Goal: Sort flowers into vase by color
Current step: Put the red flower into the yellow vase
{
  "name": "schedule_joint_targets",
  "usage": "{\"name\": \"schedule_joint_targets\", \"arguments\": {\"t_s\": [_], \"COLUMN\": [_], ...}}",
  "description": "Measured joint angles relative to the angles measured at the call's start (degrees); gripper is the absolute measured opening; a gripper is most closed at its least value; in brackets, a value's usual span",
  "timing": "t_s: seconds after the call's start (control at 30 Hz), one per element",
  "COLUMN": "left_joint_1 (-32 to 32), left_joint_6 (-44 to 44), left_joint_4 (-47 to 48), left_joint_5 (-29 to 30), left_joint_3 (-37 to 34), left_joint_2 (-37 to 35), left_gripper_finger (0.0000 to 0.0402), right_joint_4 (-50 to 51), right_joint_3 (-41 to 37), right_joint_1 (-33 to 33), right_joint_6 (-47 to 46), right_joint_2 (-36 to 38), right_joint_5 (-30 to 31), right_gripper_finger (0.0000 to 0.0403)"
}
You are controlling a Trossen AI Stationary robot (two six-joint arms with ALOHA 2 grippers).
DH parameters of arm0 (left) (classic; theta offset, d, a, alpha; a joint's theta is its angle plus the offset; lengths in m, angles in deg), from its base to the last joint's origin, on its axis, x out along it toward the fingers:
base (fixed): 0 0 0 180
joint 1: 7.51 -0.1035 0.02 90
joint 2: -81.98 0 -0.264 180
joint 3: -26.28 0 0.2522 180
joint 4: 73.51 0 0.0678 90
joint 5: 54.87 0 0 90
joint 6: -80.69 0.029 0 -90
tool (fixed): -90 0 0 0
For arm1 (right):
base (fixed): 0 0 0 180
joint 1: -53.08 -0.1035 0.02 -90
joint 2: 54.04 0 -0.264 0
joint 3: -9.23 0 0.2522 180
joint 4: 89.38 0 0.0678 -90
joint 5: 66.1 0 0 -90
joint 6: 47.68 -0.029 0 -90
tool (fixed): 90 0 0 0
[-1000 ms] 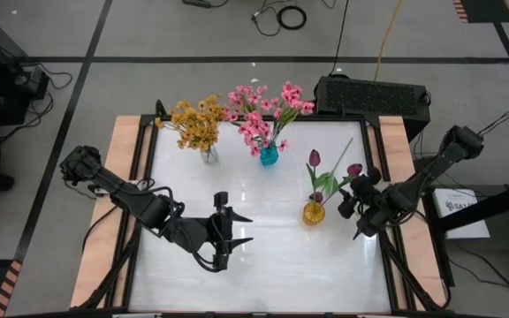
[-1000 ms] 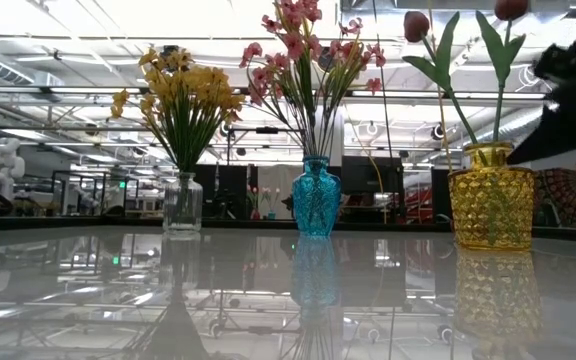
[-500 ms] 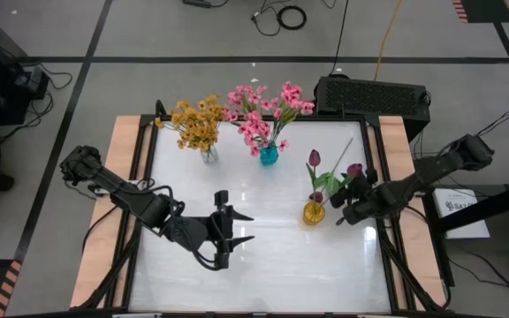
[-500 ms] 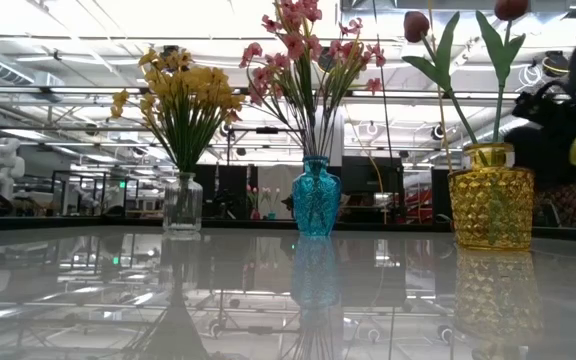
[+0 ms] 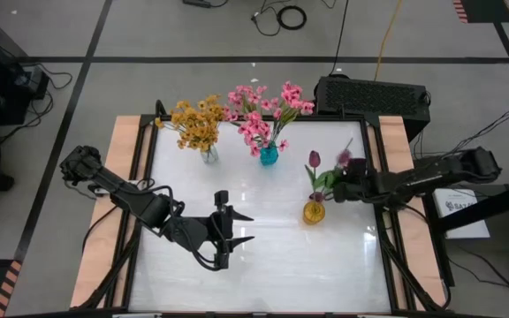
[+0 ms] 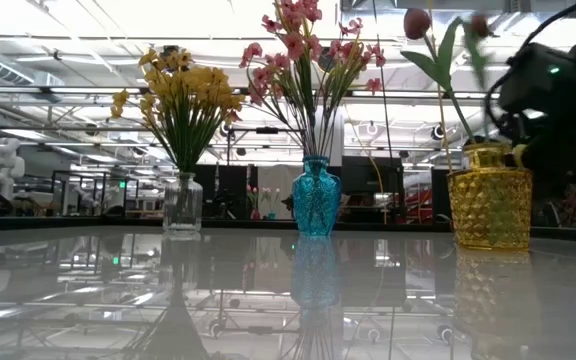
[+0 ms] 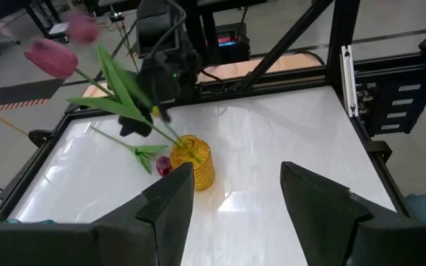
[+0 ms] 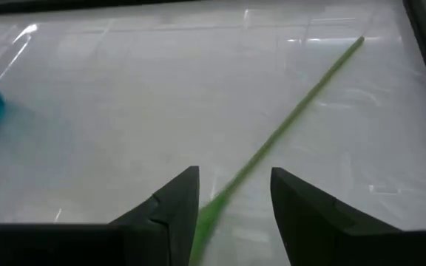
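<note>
The left gripper hovered over the near middle of the table, its fingers spread apart with nothing between them. Farther in, on the right, the yellow vase stood with tulips leaning out of it, one bud high and a loose tulip lying on the table beside it. The right gripper reached in level from the right edge, just beside those tulips above the vase; a green stem lay on the table beyond its part-open fingers, not yet between them. At the far side the blue vase held the pink sprays, and left of it the clear vase held the yellow sprays.
</note>
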Motion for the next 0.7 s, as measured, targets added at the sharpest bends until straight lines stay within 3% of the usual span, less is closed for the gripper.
{"name": "schedule_joint_targets", "arguments": {"t_s": [0.3, 0.7], "left_joint_1": [0.0, 0.1], "left_joint_6": [0.0, -0.5], "left_joint_4": [-0.3, 0.3], "left_joint_5": [0.0, 0.0], "left_joint_3": [0.0, 0.0], "left_joint_2": [0.0, 0.0], "left_gripper_finger": [0.0209, 0.0209], "right_joint_4": [-6.1, -6.1], "right_joint_3": [0.0, 0.0], "right_joint_1": [8.8, 9.6], "right_joint_6": [-0.9, -2.2], "right_joint_2": [-10.5, -12.0], "right_joint_5": [-2.6, -1.4], "right_gripper_finger": [0.0160, 0.0160]}}
